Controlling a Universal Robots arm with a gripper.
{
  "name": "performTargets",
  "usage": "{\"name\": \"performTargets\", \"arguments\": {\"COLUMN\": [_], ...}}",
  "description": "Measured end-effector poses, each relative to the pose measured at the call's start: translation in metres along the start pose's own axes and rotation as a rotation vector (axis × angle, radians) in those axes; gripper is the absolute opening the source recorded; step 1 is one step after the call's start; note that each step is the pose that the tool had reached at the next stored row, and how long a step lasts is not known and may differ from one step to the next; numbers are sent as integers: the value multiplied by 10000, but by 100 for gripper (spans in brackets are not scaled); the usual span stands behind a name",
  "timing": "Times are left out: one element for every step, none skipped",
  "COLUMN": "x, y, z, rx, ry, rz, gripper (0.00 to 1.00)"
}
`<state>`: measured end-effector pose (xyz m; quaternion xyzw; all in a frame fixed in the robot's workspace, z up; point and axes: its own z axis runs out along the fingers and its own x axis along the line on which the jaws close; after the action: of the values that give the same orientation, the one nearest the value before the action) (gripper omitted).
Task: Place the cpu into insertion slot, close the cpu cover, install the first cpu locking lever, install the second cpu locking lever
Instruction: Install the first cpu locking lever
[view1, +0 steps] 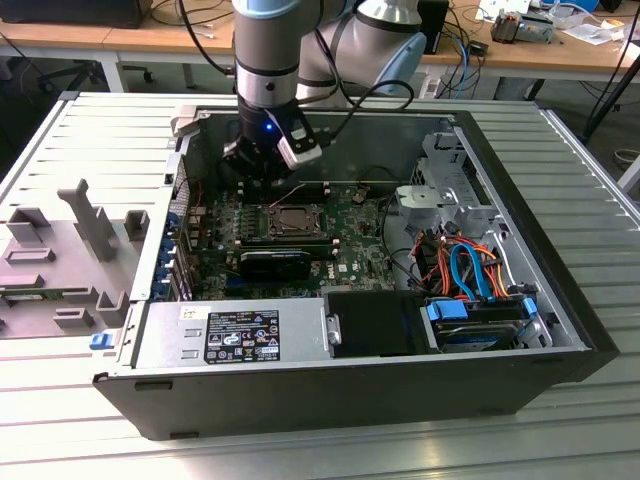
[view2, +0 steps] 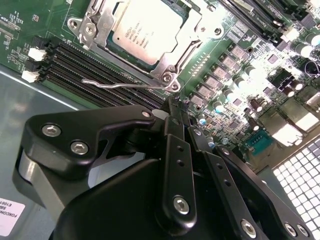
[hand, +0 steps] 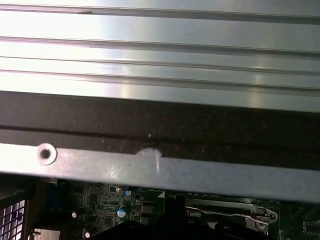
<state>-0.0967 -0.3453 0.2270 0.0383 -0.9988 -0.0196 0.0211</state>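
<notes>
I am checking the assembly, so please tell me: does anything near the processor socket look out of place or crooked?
The chip lies flat under its metal frame. One thin wire lever by the memory slots lies slanted, apart from the frame, seemingly unlatched. The gripper hovers by its hinge end.

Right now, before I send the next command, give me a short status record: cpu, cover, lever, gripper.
cpu: seated in the insertion slot, metal top showing through the cover's cut-out
cpu cover: closed flat over the cpu's edges
locking lever: thin wire slanting away from the socket's side, out over the memory slots; cannot tell if it is latched
gripper: shut, tips close to the lever's end; contact cannot be told
setting: open computer case on a ribbed metal table
</notes>
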Motion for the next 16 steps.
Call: {"name": "performTargets", "arguments": {"x": [0, 0, -1, -1, -1, -1, -1, -2, -2, -2, -3, -3, -3, -3, -3, -3], "y": [0, 0, 0, 0, 0, -1, -1, -1, -1, -1, -2, -2, -2, -2, -2, -2], "z": [7, 8, 10, 12, 13, 15, 18, 20, 27, 33, 35, 36, 40, 42, 43, 45], "rx": [0, 0, 0, 0, 0, 0, 0, 0, 0, 0, 0, 0, 0, 0, 0, 0], "ry": [0, 0, 0, -1, 0, 0, 0, 0, 0, 0, 0, 0, 0, 0, 0, 0], "rz": [0, 0, 0, 0, 0, 0, 1, 0, 0, 0, 0, 0, 0, 0, 1, 1], "gripper": [11, 11, 11, 11, 11, 11, 11, 11, 11, 11, 11, 11, 11, 11, 11, 11]}}
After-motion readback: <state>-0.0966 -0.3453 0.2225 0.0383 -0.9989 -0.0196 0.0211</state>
